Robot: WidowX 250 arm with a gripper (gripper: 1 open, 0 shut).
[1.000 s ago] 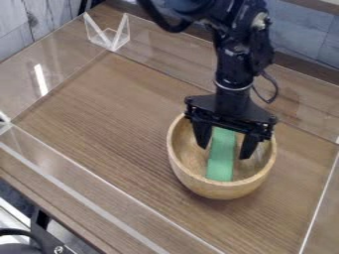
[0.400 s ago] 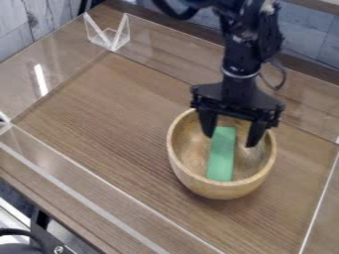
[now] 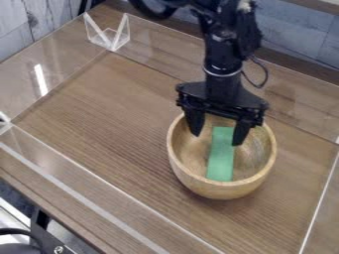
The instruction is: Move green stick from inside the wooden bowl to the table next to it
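Observation:
The wooden bowl (image 3: 221, 159) sits on the table (image 3: 106, 119) right of centre, round and light tan. Inside it lies the green stick (image 3: 221, 160), a flat light-green bar running from the far rim toward the near wall. My black gripper (image 3: 221, 127) hangs over the bowl's far rim, open, its two fingers pointing down on either side of the stick's far end. Nothing is held between them, and the stick rests in the bowl.
Low clear acrylic walls (image 3: 66, 164) edge the table on the left and front. A small clear folded stand (image 3: 106, 33) sits at the back left corner. Bare wood-grain tabletop lies left of the bowl.
The gripper has lifted slightly out of the bowl and shifted left over the last second. It stayed open. The green stick has not moved.

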